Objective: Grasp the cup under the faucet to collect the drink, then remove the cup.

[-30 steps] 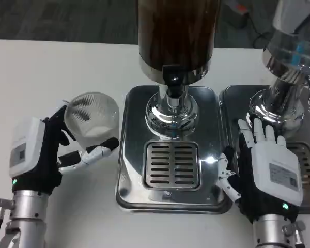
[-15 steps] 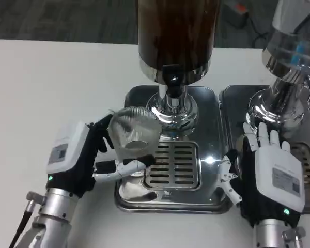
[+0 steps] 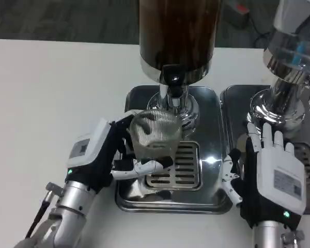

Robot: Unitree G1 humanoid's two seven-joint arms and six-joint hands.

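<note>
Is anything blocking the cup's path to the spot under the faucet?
Nothing visible. The left hand holds the cup over the drip grate, just below the faucet; the gap between them looks open.

A drink dispenser (image 3: 178, 39) stands at the back of a metal tray (image 3: 134, 101) on the table (image 3: 51, 93), its faucet (image 3: 171, 82) pointing down. The cup (image 3: 154, 135) sits below and just in front of the faucet, over the left part of the drain grate (image 3: 188, 165), held from the left by the left hand (image 3: 106, 157). The right hand (image 3: 268, 173) hovers at the tray's right edge, between it and a second tray (image 3: 232, 103) that carries a second dispenser (image 3: 292, 57).
</note>
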